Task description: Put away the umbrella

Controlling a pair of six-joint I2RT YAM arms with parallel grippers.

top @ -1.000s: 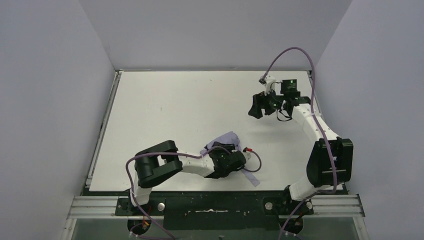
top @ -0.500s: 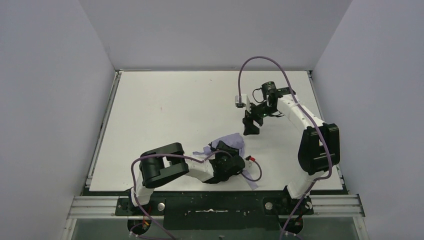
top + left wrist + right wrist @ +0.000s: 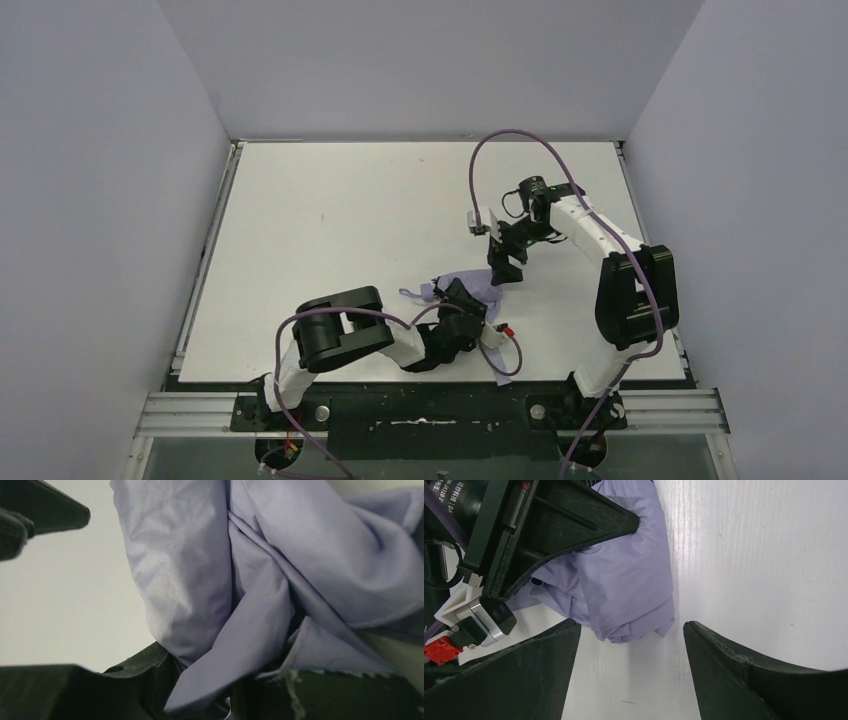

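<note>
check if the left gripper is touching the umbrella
Touching: the left wrist view shows the umbrella fabric pinched between the fingers of the left gripper.

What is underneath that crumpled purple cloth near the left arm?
Only the white table shows beneath the cloth of the umbrella. Whatever its folds wrap, such as a shaft or ribs, is covered and cannot be seen.
</note>
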